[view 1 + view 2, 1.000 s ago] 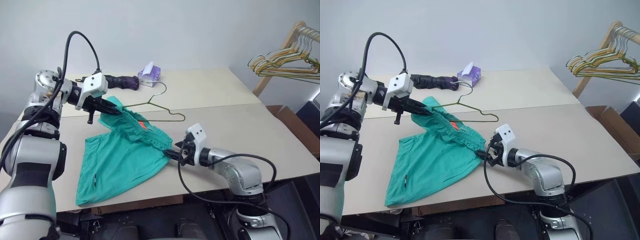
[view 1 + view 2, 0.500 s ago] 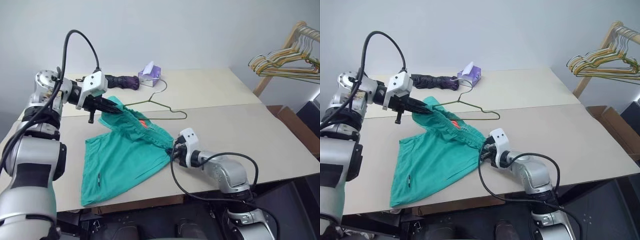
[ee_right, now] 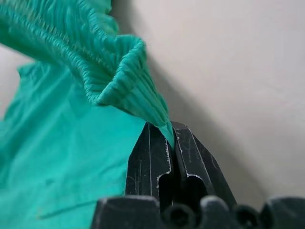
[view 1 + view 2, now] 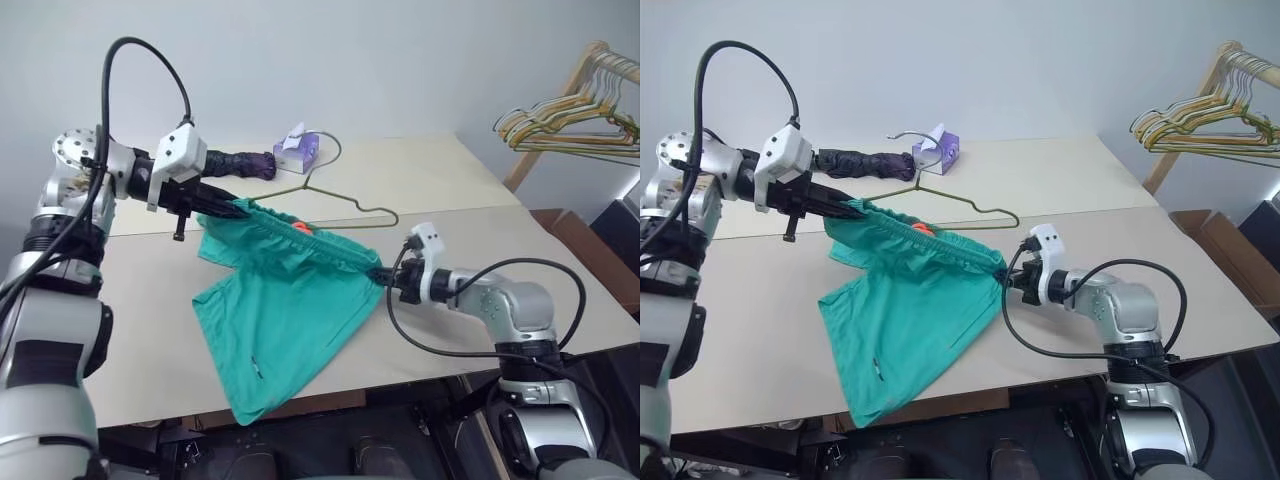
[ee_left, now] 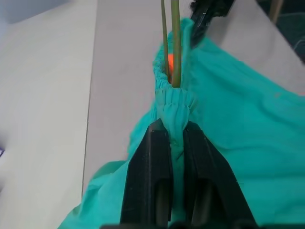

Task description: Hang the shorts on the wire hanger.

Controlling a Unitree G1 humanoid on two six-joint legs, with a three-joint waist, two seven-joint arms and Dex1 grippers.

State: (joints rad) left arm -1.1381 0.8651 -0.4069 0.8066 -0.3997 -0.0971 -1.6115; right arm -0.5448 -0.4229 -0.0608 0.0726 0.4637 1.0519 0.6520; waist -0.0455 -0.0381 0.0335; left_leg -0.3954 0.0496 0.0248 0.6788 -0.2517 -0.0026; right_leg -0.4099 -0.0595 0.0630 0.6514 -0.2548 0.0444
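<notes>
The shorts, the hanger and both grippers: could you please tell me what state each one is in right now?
shorts: waistband stretched between both grippers, legs draped on the table.
wire hanger: partly inside the waistband, hook raised.
left gripper: shut on the waistband.
right gripper: shut on the waistband's other end.

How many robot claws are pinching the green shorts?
2. The left gripper pinches one end of the shorts' waistband, by the wire hanger; the right gripper pinches the other end.

The shorts [image 4: 290,300] hang from both grippers, legs draped on the table [image 4: 480,200], the wire hanger [image 4: 345,200] behind them.
</notes>
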